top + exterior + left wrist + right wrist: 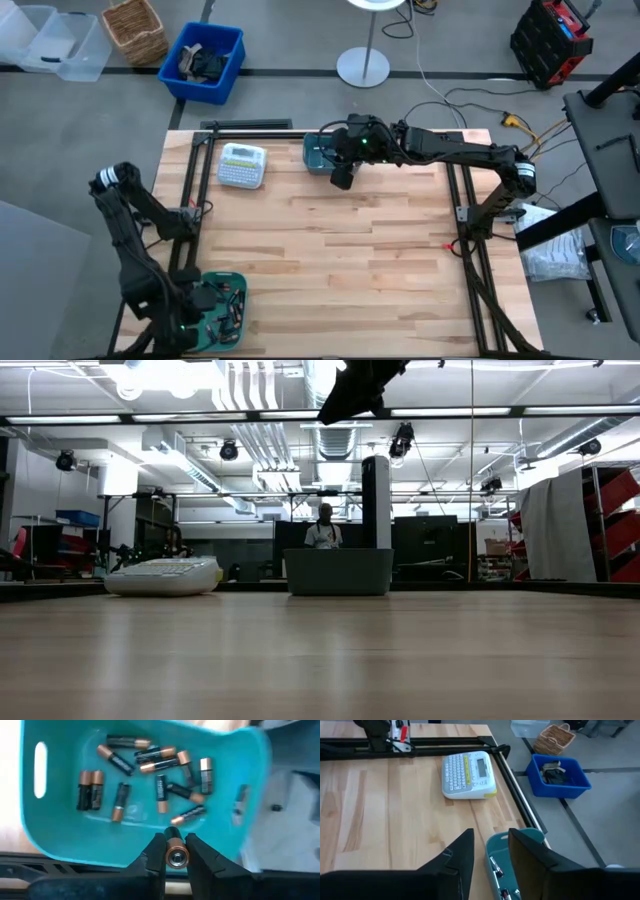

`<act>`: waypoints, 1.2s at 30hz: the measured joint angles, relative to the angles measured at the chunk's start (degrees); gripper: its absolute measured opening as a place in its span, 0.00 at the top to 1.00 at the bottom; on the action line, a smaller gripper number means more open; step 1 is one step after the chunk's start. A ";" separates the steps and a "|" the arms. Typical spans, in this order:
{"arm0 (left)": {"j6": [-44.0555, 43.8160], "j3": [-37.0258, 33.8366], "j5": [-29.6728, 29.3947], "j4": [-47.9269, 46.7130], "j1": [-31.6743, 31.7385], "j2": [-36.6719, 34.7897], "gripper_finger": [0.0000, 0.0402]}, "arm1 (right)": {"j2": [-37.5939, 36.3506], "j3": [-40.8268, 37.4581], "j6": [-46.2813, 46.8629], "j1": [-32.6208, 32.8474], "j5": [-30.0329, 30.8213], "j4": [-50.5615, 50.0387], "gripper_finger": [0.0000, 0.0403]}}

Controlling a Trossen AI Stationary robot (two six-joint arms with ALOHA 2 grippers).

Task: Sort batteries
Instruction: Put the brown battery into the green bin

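Observation:
A teal bin (60, 835) at the table's near left corner holds several loose batteries (160, 790), black with copper ends, lying flat on its floor. My left gripper (176, 851) hangs over that bin (228, 300), shut on one battery (176, 845). A second teal bin (495, 847) stands at the table's far edge with a few batteries (498, 870) in it. My right gripper (492, 852) hovers above this far bin (320, 152), open, with nothing between its fingers. My left gripper pinches one battery between its two fingers (154, 856), which press on the battery's round sides near its copper end (176, 856). The fingers point down into the bin, and the battery lies along them, end-on to the wrist camera. Its lower end is hidden.
A white label-maker (242, 165) with a keypad lies on the table left of the far bin. Black frame rails (190, 190) run along the table's left, right and far sides. On the floor beyond are a blue crate (203, 62), a wicker basket (134, 28) and a lamp base (362, 67).

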 joint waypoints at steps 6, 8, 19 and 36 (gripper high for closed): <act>-0.65 -4.68 -0.05 3.37 0.00 0.67 0.92 | 0.00 0.00 -0.05 0.03 -0.01 0.00 0.75; -0.66 -5.65 -0.05 4.17 0.00 0.65 0.92 | 0.00 0.00 -0.01 0.03 0.00 -0.02 0.76; 0.21 -7.53 -0.07 5.56 0.00 0.60 0.92 | 0.02 0.00 -0.09 0.03 0.00 -0.09 0.81; 0.87 -7.55 -0.07 7.54 0.00 0.58 0.92 | 0.02 -0.07 -0.60 -0.23 0.02 -0.09 0.77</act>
